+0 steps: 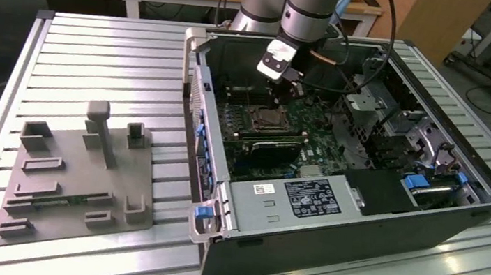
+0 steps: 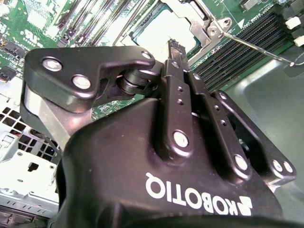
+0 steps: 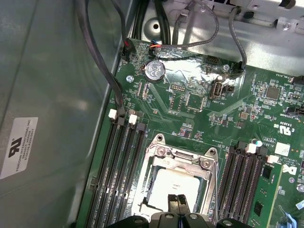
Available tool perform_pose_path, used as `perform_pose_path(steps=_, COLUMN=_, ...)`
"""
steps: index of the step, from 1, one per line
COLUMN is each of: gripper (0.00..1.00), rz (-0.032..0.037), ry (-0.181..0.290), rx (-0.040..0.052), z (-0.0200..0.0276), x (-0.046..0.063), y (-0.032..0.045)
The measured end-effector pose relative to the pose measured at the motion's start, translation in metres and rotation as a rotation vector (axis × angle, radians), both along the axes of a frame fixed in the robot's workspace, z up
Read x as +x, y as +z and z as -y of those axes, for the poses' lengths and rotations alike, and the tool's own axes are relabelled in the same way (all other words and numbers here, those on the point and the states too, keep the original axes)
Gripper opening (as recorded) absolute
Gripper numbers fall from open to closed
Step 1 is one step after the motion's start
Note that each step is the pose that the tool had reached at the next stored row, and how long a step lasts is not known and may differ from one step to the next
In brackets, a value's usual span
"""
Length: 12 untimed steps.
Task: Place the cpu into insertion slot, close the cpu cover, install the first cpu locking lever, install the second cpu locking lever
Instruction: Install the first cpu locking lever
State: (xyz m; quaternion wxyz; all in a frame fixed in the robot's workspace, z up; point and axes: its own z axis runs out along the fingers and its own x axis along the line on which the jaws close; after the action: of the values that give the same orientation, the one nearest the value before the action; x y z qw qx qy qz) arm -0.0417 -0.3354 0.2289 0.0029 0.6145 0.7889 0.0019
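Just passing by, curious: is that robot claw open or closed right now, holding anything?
Gripper: shut, fingers together with nothing between them, aimed at the cpu.

You'll find white brand lettering across the gripper (image 2: 175,45) body in the second wrist view. In the first wrist view, a white label (image 3: 17,147) with a mark and small print sits on the case wall (image 3: 47,71). The coin cell (image 3: 154,70) carries stamped print, and the board (image 3: 190,111) bears white markings and a board sticker (image 3: 283,148). In the exterior view, a black label (image 1: 311,196) and a small sticker (image 1: 264,188) sit on the near grey box (image 1: 250,212).
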Motion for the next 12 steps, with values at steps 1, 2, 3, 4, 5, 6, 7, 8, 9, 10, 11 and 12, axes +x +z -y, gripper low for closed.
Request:
perform_pose_path(steps=1, gripper=0.10, rz=0.0000, ry=0.000, rx=0.0000, z=0.0000, x=0.0000, y=0.0000)
perform_pose_path(steps=2, gripper=0.10, rz=0.0000, ry=0.001, rx=0.0000, z=0.0000, x=0.0000, y=0.0000)
perform_pose_path(steps=3, gripper=0.10, rz=0.0000, ry=0.002, rx=0.0000, z=0.0000, x=0.0000, y=0.0000)
perform_pose_path(steps=4, gripper=0.10, rz=0.0000, ry=0.004, rx=0.0000, z=0.0000, x=0.0000, y=0.0000)
perform_pose_path(steps=5, gripper=0.10, rz=0.0000, ry=0.007, rx=0.0001, z=0.0000, x=-0.0002, y=0.0000)
perform_pose_path(steps=6, gripper=0.10, rz=0.0001, ry=0.015, rx=0.0001, z=0.0000, x=-0.0004, y=-0.0001)
perform_pose_path(steps=7, gripper=0.10, rz=0.0000, ry=0.030, rx=0.0001, z=0.0000, x=-0.0005, y=-0.0001)
perform_pose_path(steps=8, gripper=0.10, rz=0.0000, ry=0.047, rx=0.0000, z=0.0000, x=-0.0006, y=-0.0002)
perform_pose_path(steps=9, gripper=0.10, rz=-0.0001, ry=0.065, rx=0.0000, z=0.0000, x=-0.0006, y=-0.0003)
perform_pose_path(steps=10, gripper=0.10, rz=0.0000, ry=0.083, rx=0.0000, z=0.0000, x=-0.0006, y=-0.0004)
perform_pose_path(steps=11, gripper=0.10, rz=0.0000, ry=0.101, rx=0.0001, z=0.0000, x=-0.0006, y=-0.0006)
perform_pose_path(steps=12, gripper=0.10, rz=0.0000, ry=0.119, rx=0.0001, z=0.0000, x=-0.0006, y=-0.0007)
